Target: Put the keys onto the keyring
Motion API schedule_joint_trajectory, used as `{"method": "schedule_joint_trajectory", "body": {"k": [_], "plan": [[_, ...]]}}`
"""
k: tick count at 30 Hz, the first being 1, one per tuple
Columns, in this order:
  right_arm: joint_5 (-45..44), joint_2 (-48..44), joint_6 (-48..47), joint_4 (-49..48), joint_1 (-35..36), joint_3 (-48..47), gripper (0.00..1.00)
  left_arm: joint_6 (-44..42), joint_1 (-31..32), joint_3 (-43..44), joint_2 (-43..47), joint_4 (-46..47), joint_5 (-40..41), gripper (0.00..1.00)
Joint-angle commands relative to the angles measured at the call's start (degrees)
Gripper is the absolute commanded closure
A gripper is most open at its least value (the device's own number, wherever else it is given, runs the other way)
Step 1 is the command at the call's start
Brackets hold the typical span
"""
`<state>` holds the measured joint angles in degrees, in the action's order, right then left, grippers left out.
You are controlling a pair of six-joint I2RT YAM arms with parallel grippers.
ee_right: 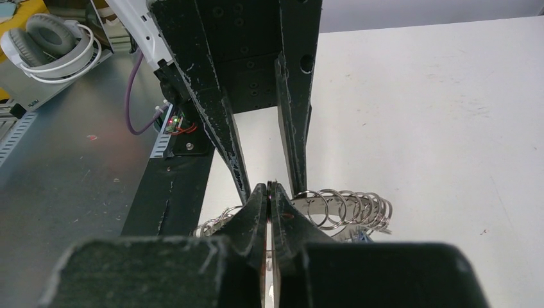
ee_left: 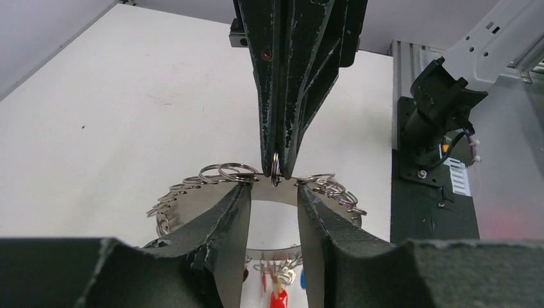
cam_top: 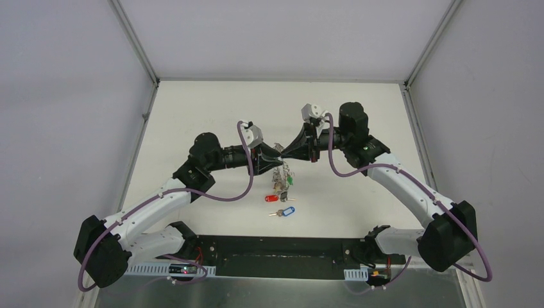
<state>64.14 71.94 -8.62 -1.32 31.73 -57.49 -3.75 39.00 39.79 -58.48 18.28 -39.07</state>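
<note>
Closest up, the left jaws fill the bottom of the left wrist view. Their two black fingers (ee_left: 224,237) stand apart, with a gap between them. The keyring (ee_left: 192,206) sits right behind these fingers and sticks out past them on both sides. I cannot tell if the left jaws are pressing on it or only lying against it.

The right jaws come in from the other side and point at the left ones. Their fingers (ee_right: 251,217) are squeezed tight together. They pinch one small wire loop (ee_left: 276,172) on the far rim of the keyring. More wire loops (ee_right: 346,206) stand in a row along the rim.

Seen from the top, the keyring hangs up in the air between the two arms, over the middle of the bench (cam_top: 359,115). A few tags dangle under it, and one green tag (cam_top: 290,181) shows.

The red key (cam_top: 272,198) lies flat on the bench, on the near-edge side of the keyring. The blue key (cam_top: 286,211) lies just beside it, a bit closer to the near edge. Both keys are off the keyring, and no jaws touch them.
</note>
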Motion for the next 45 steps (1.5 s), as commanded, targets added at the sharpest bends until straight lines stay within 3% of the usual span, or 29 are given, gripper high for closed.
{"method": "schedule_joint_trajectory", "body": {"k": [1, 9, 15, 25, 28, 29, 31, 33, 34, 45], "plan": [[2.92, -1.92, 0.52, -4.30, -0.18, -0.08, 1.00, 0.22, 0.20, 2.81, 0.29, 3.20, 0.35, 0.66], [2.92, -1.78, 0.71, -4.31, -0.17, -0.22, 1.00, 0.54, 0.20, 3.35, 0.27, 3.44, -0.80, 0.79], [3.01, -1.67, 0.86, -4.30, -0.19, -0.16, 1.00, 0.57, 0.20, 3.29, -0.19, 3.25, -0.22, 1.00], [2.32, -1.54, 1.10, -4.23, -0.16, 0.01, 1.00, 1.64, 0.15, 2.58, 0.72, 2.69, 2.70, 1.00], [-0.34, -1.69, 0.53, -3.43, -0.25, 0.46, 0.80, 1.77, 0.19, 2.28, 1.17, 2.38, 3.58, 1.00], [-1.63, -1.88, -0.09, -2.79, -0.22, 0.66, 0.78, 1.81, 0.18, 2.16, 1.30, 2.37, 3.83, 1.00], [-2.89, -2.07, -1.75, -0.98, -0.34, 0.67, 0.83, 1.90, 0.18, 1.97, 1.48, 2.37, 4.08, 1.00], [-3.50, -2.07, -3.17, 0.56, -0.45, 0.55, 0.97, 1.86, 0.20, 1.96, 1.52, 2.43, 4.09, 1.00], [-4.12, -2.07, -3.37, 0.95, -0.56, 0.61, 0.99, 1.82, 0.20, 1.91, 1.52, 2.42, 4.02, 1.00], [-5.18, -1.33, -4.02, 2.05, -1.20, 0.81, 1.00, 1.82, 0.15, 1.69, 1.76, 2.67, 3.56, 1.00]]}}
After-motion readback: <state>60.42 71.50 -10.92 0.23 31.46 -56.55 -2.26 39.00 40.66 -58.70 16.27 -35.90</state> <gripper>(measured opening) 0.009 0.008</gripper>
